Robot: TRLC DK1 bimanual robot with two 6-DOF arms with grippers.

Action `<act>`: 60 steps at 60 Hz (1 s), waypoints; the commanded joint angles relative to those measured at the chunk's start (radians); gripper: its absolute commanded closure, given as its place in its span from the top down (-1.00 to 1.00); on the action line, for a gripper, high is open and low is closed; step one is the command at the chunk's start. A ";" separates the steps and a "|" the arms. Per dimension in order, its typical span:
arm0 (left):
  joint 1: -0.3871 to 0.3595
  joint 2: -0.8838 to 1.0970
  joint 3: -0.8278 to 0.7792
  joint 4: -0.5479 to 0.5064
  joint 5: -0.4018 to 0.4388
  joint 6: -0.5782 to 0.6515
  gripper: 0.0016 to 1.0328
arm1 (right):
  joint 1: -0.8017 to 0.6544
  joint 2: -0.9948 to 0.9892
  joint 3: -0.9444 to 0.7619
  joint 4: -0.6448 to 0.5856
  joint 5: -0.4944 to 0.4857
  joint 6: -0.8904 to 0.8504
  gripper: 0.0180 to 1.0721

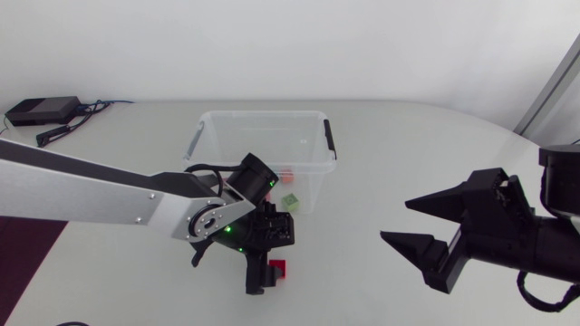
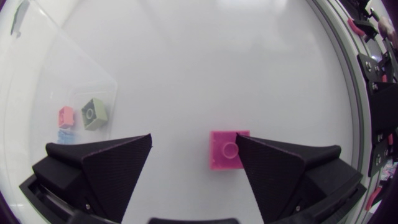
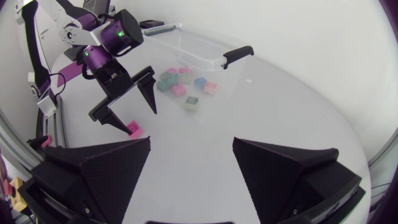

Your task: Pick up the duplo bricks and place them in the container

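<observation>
A red-pink duplo brick (image 1: pixel 277 268) lies on the white table in front of the clear container (image 1: pixel 210 127). My left gripper (image 1: pixel 265 273) is down over the brick. In the left wrist view the brick (image 2: pixel 222 149) sits between the open fingers of the left gripper (image 2: pixel 193 140), close against one finger (image 2: pixel 280 168) and apart from the other. The right wrist view shows the same left gripper (image 3: pixel 134 112) astride the brick (image 3: pixel 134 129). Several bricks (image 3: pixel 180 82) lie inside the container (image 3: pixel 205 59). My right gripper (image 1: pixel 394 220) hangs open and empty to the right of the container.
The container has black handles (image 1: pixel 330 140) at its ends. A green brick (image 1: pixel 290 200) shows through its front wall. A black box with cables (image 1: pixel 41 110) sits at the table's far left corner.
</observation>
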 commanded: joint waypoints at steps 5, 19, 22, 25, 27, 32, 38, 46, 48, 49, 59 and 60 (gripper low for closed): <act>0.001 -0.075 0.027 -0.015 -0.004 0.009 0.85 | -0.007 -0.002 -0.016 -0.019 -0.007 -0.023 0.82; -0.029 -0.128 -0.025 -0.058 -0.004 -0.006 0.85 | -0.007 -0.003 -0.015 -0.030 -0.006 -0.035 0.82; -0.034 -0.115 -0.030 -0.061 -0.004 -0.005 0.85 | -0.007 -0.005 -0.015 -0.030 -0.006 -0.037 0.82; -0.040 -0.104 -0.027 -0.069 -0.004 -0.003 0.85 | -0.007 -0.010 -0.016 -0.031 -0.006 -0.037 0.82; -0.046 -0.098 -0.023 -0.076 -0.004 -0.003 0.85 | -0.009 -0.011 -0.016 -0.031 -0.006 -0.037 0.82; -0.057 -0.087 -0.022 -0.081 -0.004 -0.008 0.83 | -0.009 -0.016 -0.018 -0.035 -0.006 -0.038 0.82; -0.065 -0.067 -0.020 -0.095 -0.004 -0.006 0.83 | -0.012 -0.016 -0.023 -0.036 -0.007 -0.041 0.82; -0.069 -0.024 -0.022 -0.104 -0.004 -0.002 0.78 | -0.012 -0.016 -0.023 -0.036 -0.009 -0.041 0.82; -0.068 -0.019 -0.020 -0.104 -0.004 0.000 0.77 | -0.012 -0.016 -0.023 -0.036 -0.009 -0.041 0.82; -0.068 -0.013 -0.019 -0.104 -0.004 0.001 0.77 | -0.012 -0.016 -0.023 -0.035 -0.009 -0.041 0.82; -0.066 0.017 0.000 -0.104 -0.004 0.003 0.64 | -0.012 -0.016 -0.023 -0.035 -0.012 -0.041 0.82; -0.066 0.020 0.001 -0.104 -0.004 0.003 0.61 | -0.012 -0.016 -0.023 -0.036 -0.012 -0.041 0.82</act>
